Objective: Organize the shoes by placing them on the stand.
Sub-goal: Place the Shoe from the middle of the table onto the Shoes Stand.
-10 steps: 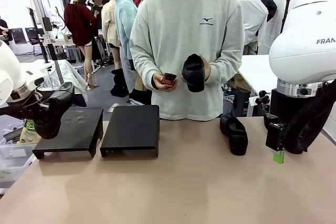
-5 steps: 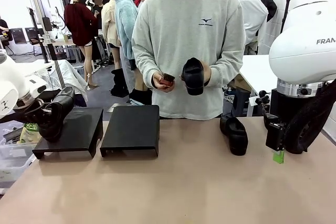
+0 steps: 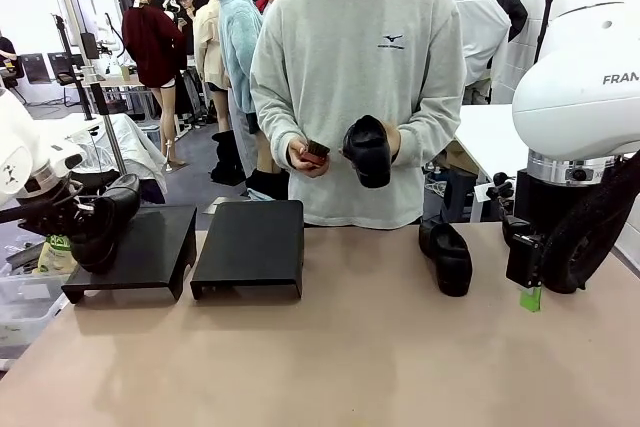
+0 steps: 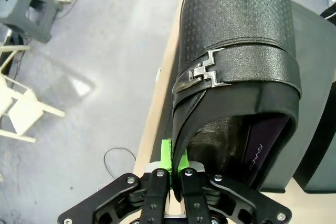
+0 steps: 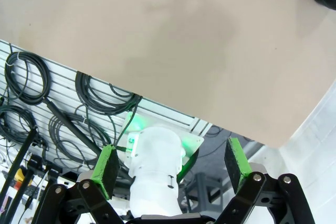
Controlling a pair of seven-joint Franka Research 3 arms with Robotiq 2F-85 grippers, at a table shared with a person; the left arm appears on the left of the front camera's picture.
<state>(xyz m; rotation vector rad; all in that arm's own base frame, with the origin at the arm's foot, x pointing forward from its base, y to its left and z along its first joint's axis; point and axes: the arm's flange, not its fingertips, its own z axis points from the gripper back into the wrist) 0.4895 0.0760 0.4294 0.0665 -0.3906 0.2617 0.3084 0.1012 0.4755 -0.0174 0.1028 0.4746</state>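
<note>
Currently in the left jaws: the buckled shoe (image 3: 103, 219), clenched at the rim of its opening by the green pads (image 4: 167, 156); a silver buckle (image 4: 206, 74) crosses its strap.
Buckled shoe, place: at 9 o'clock of the bench (image 3: 350, 367), tilted, over the outer end of the left stand unit (image 3: 145, 247); I cannot tell whether the sole touches the top.
Left wrist view: the shoe hangs with the stand's black top at its 3 o'clock side and grey floor (image 4: 79, 77) at its 9 o'clock side.
Stand: 2 low matte-black units side by side at 10 and 11 o'clock of the bench, the right stand unit (image 3: 250, 237) just beside the left one.
Loose shoe (image 3: 447, 257): lying on the bench at 1 o'clock, well apart from the stand.
Third shoe (image 3: 368, 150): held up in a person's hand (image 3: 392, 132) at 12 o'clock, above the far edge of the bench.
Person's other hand (image 3: 303, 157): holds a small dark-red thing (image 3: 319, 150), just beside the third shoe.
Right jaws: released, the 2 right pads (image 5: 107, 169) standing wide apart, gripping no shoe.
Right arm (image 3: 580, 97): at 3 o'clock, by the right end of the bench.
Right wrist view: the bench edge runs across, with a white robot base (image 5: 157, 166) and coiled cables (image 5: 31, 93) below it.
</note>
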